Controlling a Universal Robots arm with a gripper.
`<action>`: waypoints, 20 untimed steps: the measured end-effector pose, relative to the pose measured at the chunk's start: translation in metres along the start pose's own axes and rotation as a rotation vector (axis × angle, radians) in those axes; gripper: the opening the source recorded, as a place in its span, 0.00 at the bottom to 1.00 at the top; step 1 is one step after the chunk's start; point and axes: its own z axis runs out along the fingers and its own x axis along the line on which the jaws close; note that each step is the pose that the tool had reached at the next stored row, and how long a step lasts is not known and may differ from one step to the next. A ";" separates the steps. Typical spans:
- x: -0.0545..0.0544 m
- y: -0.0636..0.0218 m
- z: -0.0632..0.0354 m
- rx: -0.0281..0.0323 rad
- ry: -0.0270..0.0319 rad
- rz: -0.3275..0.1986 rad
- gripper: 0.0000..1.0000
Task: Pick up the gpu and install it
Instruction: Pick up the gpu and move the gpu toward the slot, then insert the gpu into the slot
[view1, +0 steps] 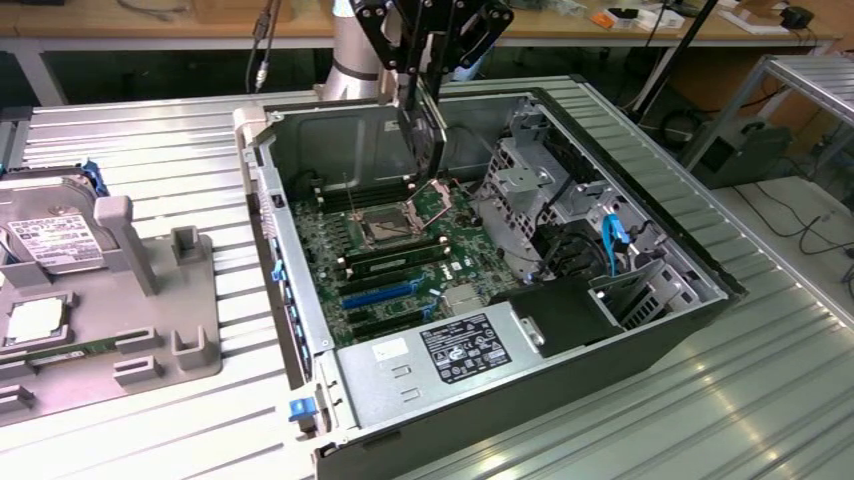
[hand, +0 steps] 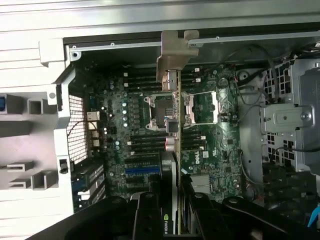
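Note:
My gripper (view1: 424, 60) hangs over the back part of the open computer case (view1: 601, 390) and is shut on the gpu (view1: 424, 130). The card hangs edge-down above the motherboard (view1: 387, 250), close to the CPU socket (view1: 380, 225), and is clear of the board. From the wrist I see the gpu (hand: 175, 125) edge-on, its silver bracket (hand: 172, 55) at the far end near the case's back wall. The black fingers (hand: 150, 212) of my gripper (hand: 175, 212) clamp it from both sides. A blue expansion slot (hand: 142, 170) lies on the motherboard (hand: 210, 135) beside the card.
The power supply (view1: 454, 350) fills the case's near corner. A metal drive cage (view1: 534, 190) with cables stands on the exterior view's right. Left of the case, a grey fixture (view1: 160, 300) holds a hard drive (view1: 47, 240). Everything rests on a ribbed metal table (view1: 747, 400).

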 end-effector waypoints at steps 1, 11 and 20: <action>-0.002 0.0001 0.0001 -0.0001 0.0000 0.000 0.27; -0.003 0.0001 0.0001 0.0000 0.0000 0.000 0.27; -0.003 0.0014 0.0001 -0.0007 0.0014 -0.031 0.27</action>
